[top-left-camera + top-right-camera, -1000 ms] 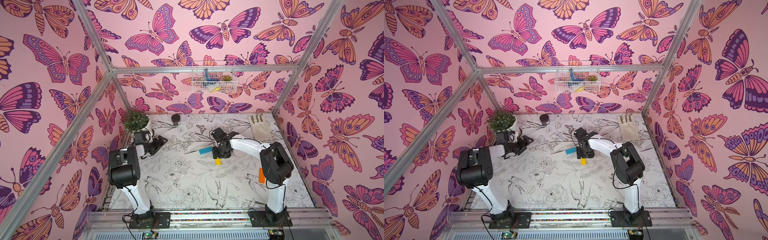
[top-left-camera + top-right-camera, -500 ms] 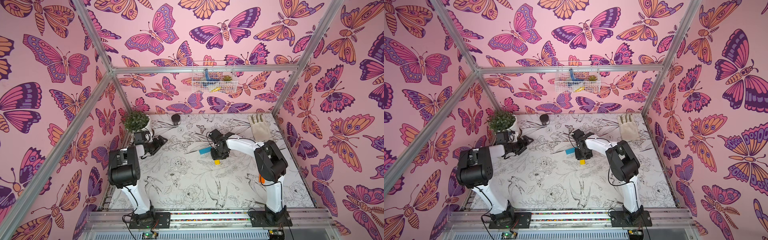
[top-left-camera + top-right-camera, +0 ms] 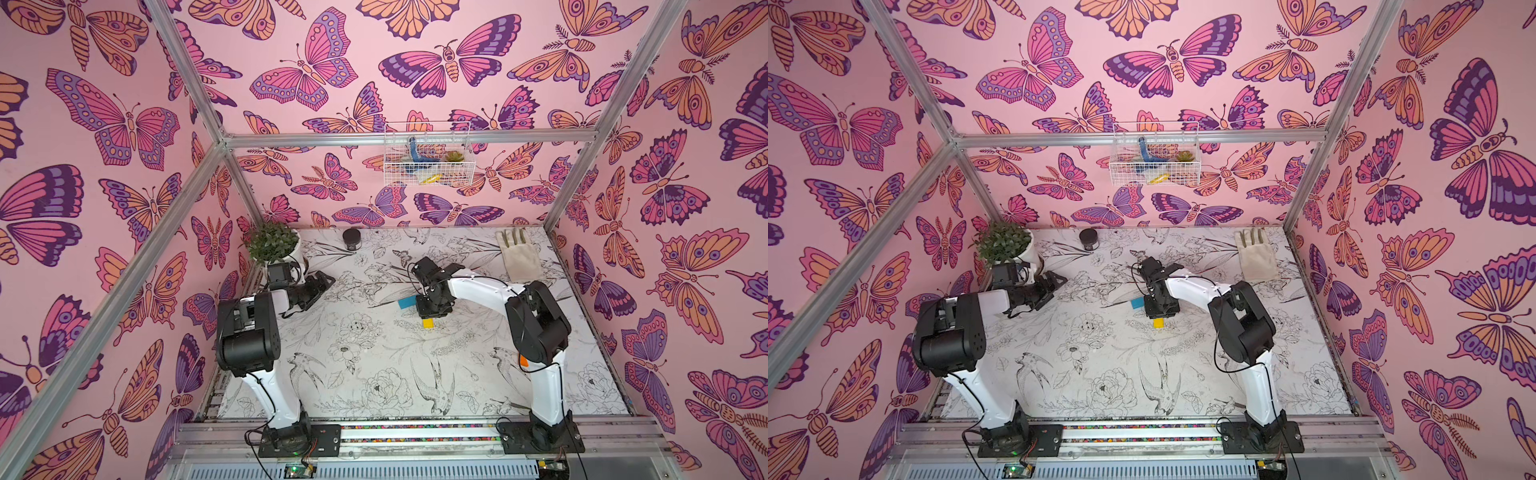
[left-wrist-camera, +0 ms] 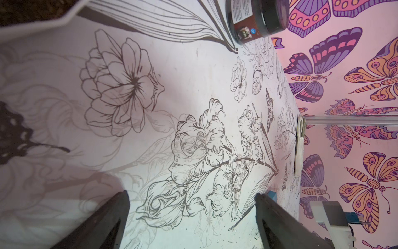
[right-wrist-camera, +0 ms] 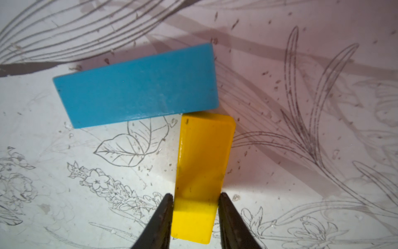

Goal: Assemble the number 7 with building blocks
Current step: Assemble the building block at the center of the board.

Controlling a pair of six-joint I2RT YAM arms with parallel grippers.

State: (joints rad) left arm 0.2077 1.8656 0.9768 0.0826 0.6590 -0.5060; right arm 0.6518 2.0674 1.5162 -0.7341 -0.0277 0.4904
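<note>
On the floral table (image 5: pixel 301 107), the right hand (image 5: pixel 195 200) clamps the yellow block (image 5: pixel 204 155) (far end touching the blue block (image 5: pixel 135 86)).

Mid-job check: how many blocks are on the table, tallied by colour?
blue block: 1
yellow block: 1
orange block: 1 (mostly hidden)
Total: 3

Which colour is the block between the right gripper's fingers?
Yellow. The block shows best in the right wrist view.
</note>
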